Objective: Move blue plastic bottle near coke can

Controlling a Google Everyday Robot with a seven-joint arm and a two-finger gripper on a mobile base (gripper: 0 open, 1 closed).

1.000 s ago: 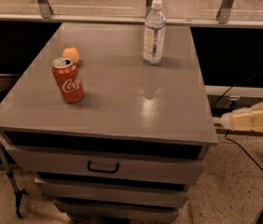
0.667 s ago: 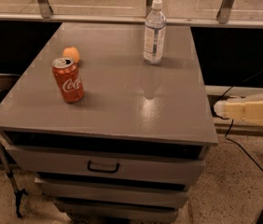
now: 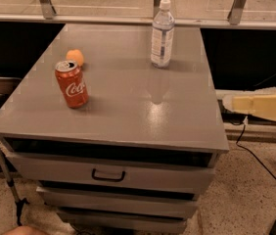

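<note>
The blue plastic bottle stands upright at the back of the grey cabinet top, right of centre; it is clear with a white cap and a pale label. The coke can stands upright at the front left, red with white script. My cream-coloured gripper hangs off the right side of the cabinet, higher than its top, pointing left. It is well to the right of and nearer than the bottle and touches nothing.
A small orange fruit lies just behind the can. The cabinet has drawers with a dark handle in front. A metal rail and glass run along the back. A black cable lies on the floor at right.
My gripper has risen a little and edged left toward the cabinet's right edge. The bottle, can and fruit have not moved.
</note>
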